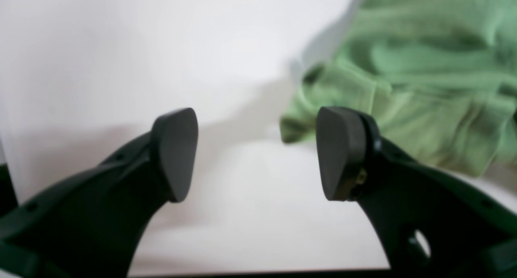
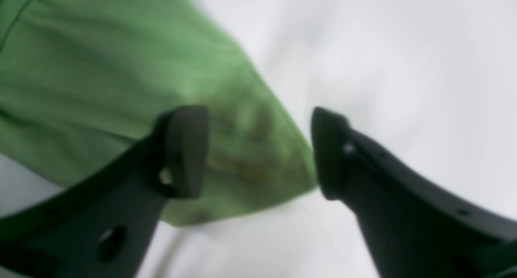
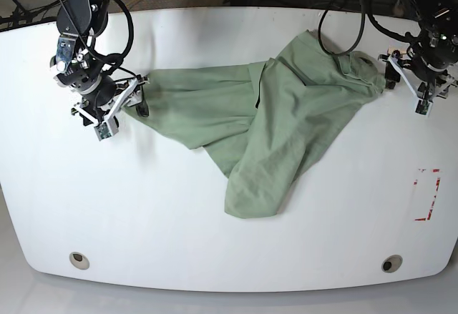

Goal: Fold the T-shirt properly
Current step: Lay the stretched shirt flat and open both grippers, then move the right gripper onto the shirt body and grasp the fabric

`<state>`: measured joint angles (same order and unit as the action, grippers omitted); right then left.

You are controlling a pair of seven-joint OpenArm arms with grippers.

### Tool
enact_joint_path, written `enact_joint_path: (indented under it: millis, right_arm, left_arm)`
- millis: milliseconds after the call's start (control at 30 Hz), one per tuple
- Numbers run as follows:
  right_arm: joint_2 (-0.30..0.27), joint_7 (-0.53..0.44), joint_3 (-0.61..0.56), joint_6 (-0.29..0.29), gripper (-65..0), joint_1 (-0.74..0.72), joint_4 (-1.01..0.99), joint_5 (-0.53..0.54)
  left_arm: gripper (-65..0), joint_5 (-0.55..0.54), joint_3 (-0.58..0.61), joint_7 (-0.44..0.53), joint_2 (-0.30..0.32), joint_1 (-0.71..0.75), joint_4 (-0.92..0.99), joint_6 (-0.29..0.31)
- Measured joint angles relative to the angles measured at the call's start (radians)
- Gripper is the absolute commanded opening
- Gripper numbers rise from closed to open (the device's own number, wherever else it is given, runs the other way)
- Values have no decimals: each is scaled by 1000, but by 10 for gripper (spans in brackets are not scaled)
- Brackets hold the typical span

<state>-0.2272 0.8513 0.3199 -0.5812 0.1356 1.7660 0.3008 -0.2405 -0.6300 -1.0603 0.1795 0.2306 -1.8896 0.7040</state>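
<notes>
The pale green T-shirt lies crumpled across the middle of the white table, with a long lobe hanging toward the front. My right gripper is at the shirt's left end. In the right wrist view it stands open, and a shirt corner lies loose under the gap. My left gripper is at the shirt's right end. In the left wrist view it stands open over bare table, with the bunched T-shirt just beyond its right finger.
A red-marked rectangle sits near the table's right edge. Two round holes lie near the front edge. Cables run behind the back edge.
</notes>
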Motion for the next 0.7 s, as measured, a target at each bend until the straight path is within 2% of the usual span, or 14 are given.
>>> enact_joint_path:
  millis: [133,200,267,367,467,567,700]
  right_arm:
    - [23,17,-1,0,-166,-3,108,0]
    - [38,19,-3,-19,-165,-8,140,14]
    - [56,40,-4,-55,-165,-13,152,14]
    - [60,77,-33,-112,-166,-23,152,9]
    - [45,98,-131,-108,-166,-35,153,-11]
    - [58,106,-231,-120,-166,-31,164,16]
    - [51,121,-319,-117,-166,-30,168,4]
  left_arm:
    - [-217,-153,-60,-8,26,-23,-9,-1]
    - [-217,-192,-68,-50,30,-66,-10,-4]
    - [-217,-195,-72,-121,27,-109,-11,-4]
    - [-217,-201,-117,-159,21,-180,-13,-4]
    - [-217,-198,-145,-158,27,-221,-14,-4]
    - [-214,-198,-152,-159,34,-220,-14,-4]
    - [-215,-148,-147,-166,94,-216,-10,-4]
